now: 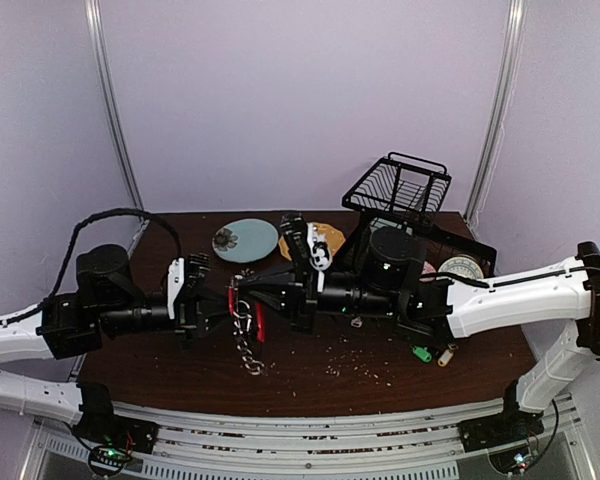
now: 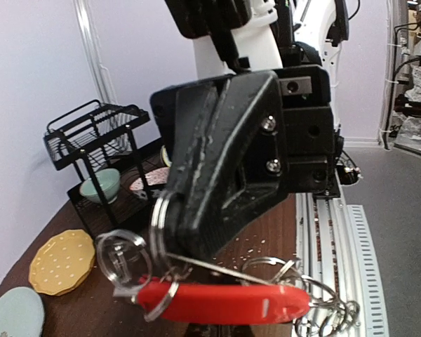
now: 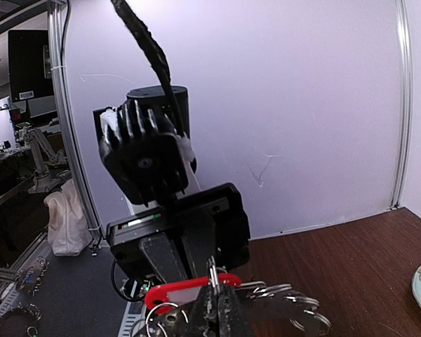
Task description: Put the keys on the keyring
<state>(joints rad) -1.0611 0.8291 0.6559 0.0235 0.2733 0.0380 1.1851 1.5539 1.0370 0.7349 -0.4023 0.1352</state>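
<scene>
We see the keyring (image 1: 245, 318) held in mid-air above the worktop (image 1: 310, 375), both grippers clamped on it from opposite sides, chain dangling. We judge threading is underway; next a key must slide along the coil. Left gripper (image 1: 212, 300) and right gripper (image 1: 270, 298) reach level, facing each other.

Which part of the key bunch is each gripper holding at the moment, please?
Both are shut on the keyring, lifted above the table. The right gripper pinches a wire loop beside the red tag; the left gripper also clamps a loop by that tag.
</scene>
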